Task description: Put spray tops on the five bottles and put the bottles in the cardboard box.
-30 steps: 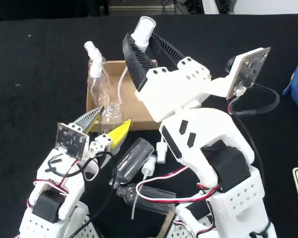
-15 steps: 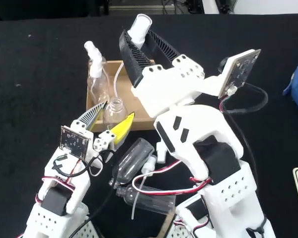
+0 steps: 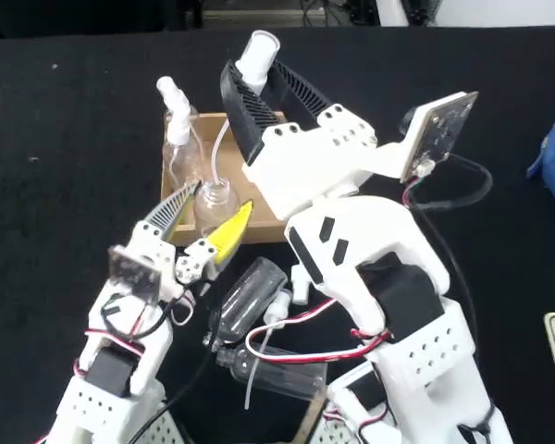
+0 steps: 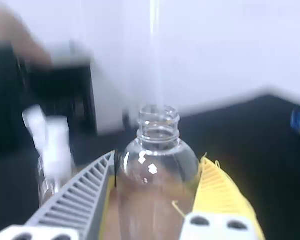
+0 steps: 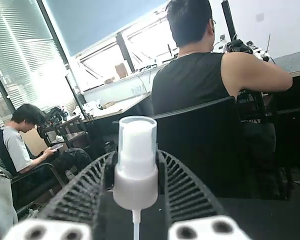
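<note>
- L gripper [image 3: 219,198] [image 4: 159,162]: clamped on open-neck bottle [image 3: 213,205] [image 4: 157,150], held up over cardboard box's near side
- R gripper [image 3: 256,72] [image 5: 136,160]: clamped on spray top [image 3: 257,54] [image 5: 136,165], held high over box's far side; its tube is faint above the bottle's mouth
- capped bottle [image 3: 180,139] [image 4: 50,150]: upright in box, blurred in L wrist view
- 2 bare bottles [image 3: 245,296] [image 3: 277,370] lie on table [image 3: 74,111], partly hidden by R arm [image 3: 370,240]

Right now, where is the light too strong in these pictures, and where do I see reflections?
Left wrist view: the background behind the open bottle is washed out to white, and highlights glint on its shoulder. Right wrist view: the windows glare brightly behind the spray top. High view: the black table shows no glare.
</note>
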